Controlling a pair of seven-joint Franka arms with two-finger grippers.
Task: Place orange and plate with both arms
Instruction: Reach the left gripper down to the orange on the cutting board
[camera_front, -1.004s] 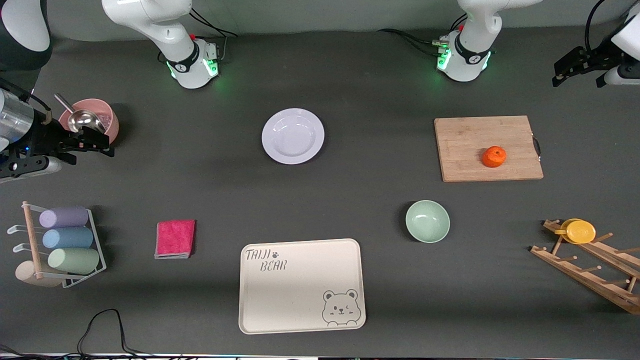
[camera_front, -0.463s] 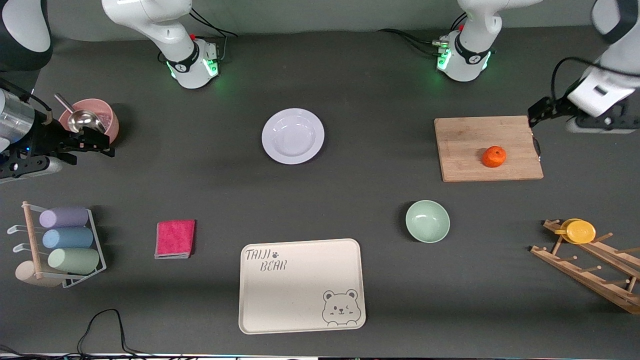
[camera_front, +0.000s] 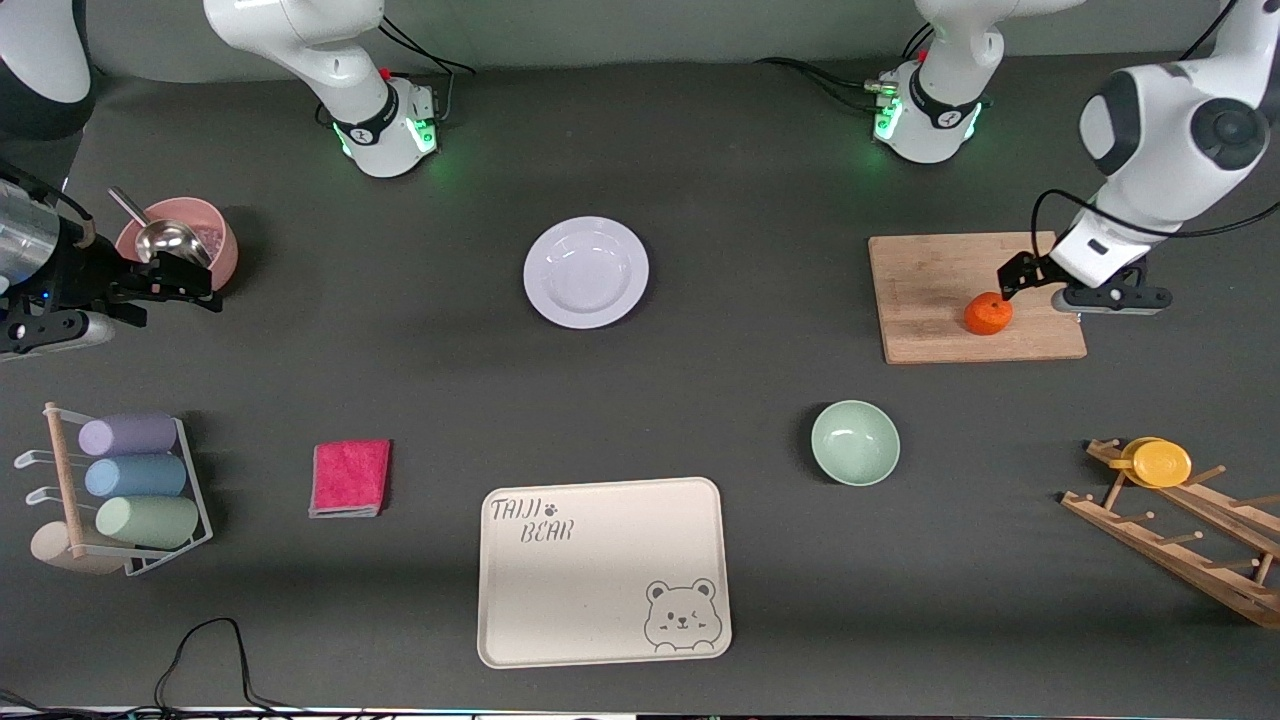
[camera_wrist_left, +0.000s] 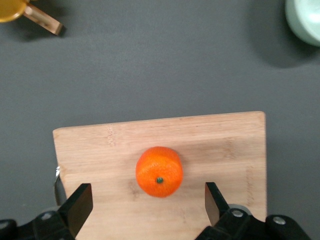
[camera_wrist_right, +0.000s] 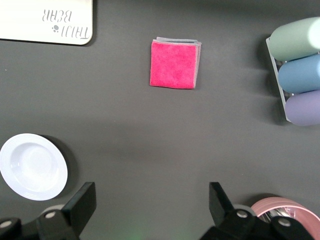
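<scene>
While nothing of the task looks done yet, I can lay out what sits where, starting nearest the front camera. The cream bear tray (camera_front: 603, 571) lies empty on the tabletop (camera_front: 420, 380). Farther from the camera than the tray, toward my left arm's end, stands the mint-green bowl (camera_front: 855, 442), and toward my right arm's end lies the pink cloth (camera_front: 350, 477).

Farther again, the orange (camera_front: 988, 313) rests on the wooden cutting board (camera_front: 930, 290), untouched. My left gripper (camera_front: 1010, 283) hangs over the board well above the fruit; in the left wrist view its jaws stand wide apart, empty, with the orange (camera_wrist_left: 159, 171) roughly centred between them. I judge this the approach before a grasp: I have to descend and close.

The plate (camera_front: 586, 272) lies on bare tabletop near the middle, about as far from the camera as the board, and nothing holds it. My right gripper (camera_front: 185, 280) waits over the pink bowl (camera_front: 205, 235) at the right arm's end, jaws spread and empty in the right wrist view, well apart from the plate.

Both pickups and both placements remain.
</scene>
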